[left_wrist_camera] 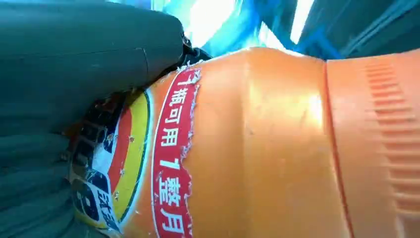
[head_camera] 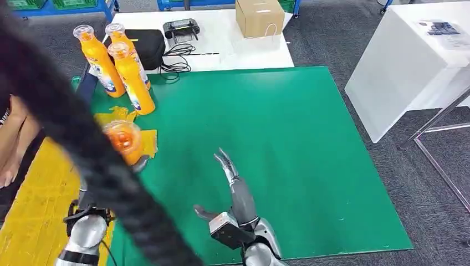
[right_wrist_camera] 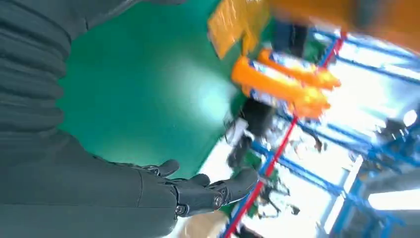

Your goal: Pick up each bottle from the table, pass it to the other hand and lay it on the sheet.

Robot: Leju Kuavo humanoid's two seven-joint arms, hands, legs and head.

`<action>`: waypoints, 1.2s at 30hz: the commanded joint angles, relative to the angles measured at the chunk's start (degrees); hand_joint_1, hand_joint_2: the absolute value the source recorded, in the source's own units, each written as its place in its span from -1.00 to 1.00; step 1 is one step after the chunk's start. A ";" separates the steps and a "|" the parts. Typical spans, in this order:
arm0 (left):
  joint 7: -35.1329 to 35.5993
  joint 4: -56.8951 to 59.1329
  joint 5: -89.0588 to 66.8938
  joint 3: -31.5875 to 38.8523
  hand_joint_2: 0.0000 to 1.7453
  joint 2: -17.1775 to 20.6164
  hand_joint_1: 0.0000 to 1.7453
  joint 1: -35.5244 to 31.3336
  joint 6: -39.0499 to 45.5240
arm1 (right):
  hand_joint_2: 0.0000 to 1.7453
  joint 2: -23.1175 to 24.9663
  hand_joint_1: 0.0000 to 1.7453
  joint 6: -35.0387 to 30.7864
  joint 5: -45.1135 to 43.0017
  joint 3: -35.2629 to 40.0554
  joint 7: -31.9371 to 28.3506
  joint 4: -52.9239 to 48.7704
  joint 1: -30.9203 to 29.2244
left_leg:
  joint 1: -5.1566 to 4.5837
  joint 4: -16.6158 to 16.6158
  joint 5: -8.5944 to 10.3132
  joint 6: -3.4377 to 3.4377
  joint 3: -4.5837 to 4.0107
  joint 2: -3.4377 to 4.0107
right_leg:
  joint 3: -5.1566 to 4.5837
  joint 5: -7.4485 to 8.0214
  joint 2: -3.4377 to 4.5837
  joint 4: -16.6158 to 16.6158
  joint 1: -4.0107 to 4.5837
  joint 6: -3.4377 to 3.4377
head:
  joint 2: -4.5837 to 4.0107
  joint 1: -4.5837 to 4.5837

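In the head view, the left robot hand (head_camera: 133,164) gripped an orange bottle (head_camera: 123,138) lifted off the bench (head_camera: 310,166), cap tilted up toward the camera, above the edge of the green sheet (head_camera: 266,133) beside some yellow paper (head_camera: 145,141). The right robot hand (head_camera: 230,183) hovered over the sheet, fingers spread and empty, just to the right of the held bottle, so the pass would need the two hands brought together across that short gap. Three more bottles (head_camera: 119,66) stood upright at the sheet's far left corner, and a thick black cable (head_camera: 100,166) hung across the picture. A cardboard box (head_camera: 259,16) sat on the white table beyond; its contents could not be seen. In the left wrist view, the bottle (left_wrist_camera: 277,148) lay along the picture, its label partly under the grey thumb (left_wrist_camera: 89,49). In the right wrist view, the right robot hand's dark fingers (right_wrist_camera: 218,191) were extended and held nothing, with the standing bottles (right_wrist_camera: 282,82) well beyond them.
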 commanded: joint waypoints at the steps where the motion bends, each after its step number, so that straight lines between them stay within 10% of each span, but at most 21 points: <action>1: 9.93 32.37 -39.80 -0.70 1.00 11.48 1.00 -6.61 10.92 | 1.00 -5.25 -1.00 7.08 -6.26 -9.05 1.19 -18.81 2.38 | -0.02 -0.12 -0.02 -0.03 0.30 0.00 | 0.29 -0.05 -0.06 -0.08 0.00 -0.06 | 0.00 -0.02; 22: 13.39 52.32 -44.94 4.26 1.00 10.14 1.00 -8.69 16.74 | 1.00 -6.22 -1.00 9.20 -9.08 -9.66 -0.70 -19.00 1.52 | 0.04 -0.10 -0.02 -0.09 0.36 0.08 | 0.36 0.01 0.10 -0.05 0.05 -0.08 | 0.00 0.00; 23: 12.60 51.82 -43.96 4.95 1.00 9.54 -0.86 -8.56 17.10 | 1.00 -6.22 -1.00 9.27 -8.98 -9.57 -0.62 -18.94 1.57 | 0.03 -0.10 -0.02 -0.09 0.42 0.06 | 0.40 0.01 0.08 -0.04 0.03 -0.06 | 0.00 0.00; 36: 5.86 42.30 -35.72 7.70 1.00 6.96 -1.00 -5.37 16.04 | 1.00 -6.39 -1.00 9.95 -7.92 -9.16 0.35 -17.43 1.49 | 0.16 -0.06 0.01 -0.15 0.43 -0.07 | 0.55 -0.02 -0.10 -0.10 0.20 -0.07 | 0.00 0.00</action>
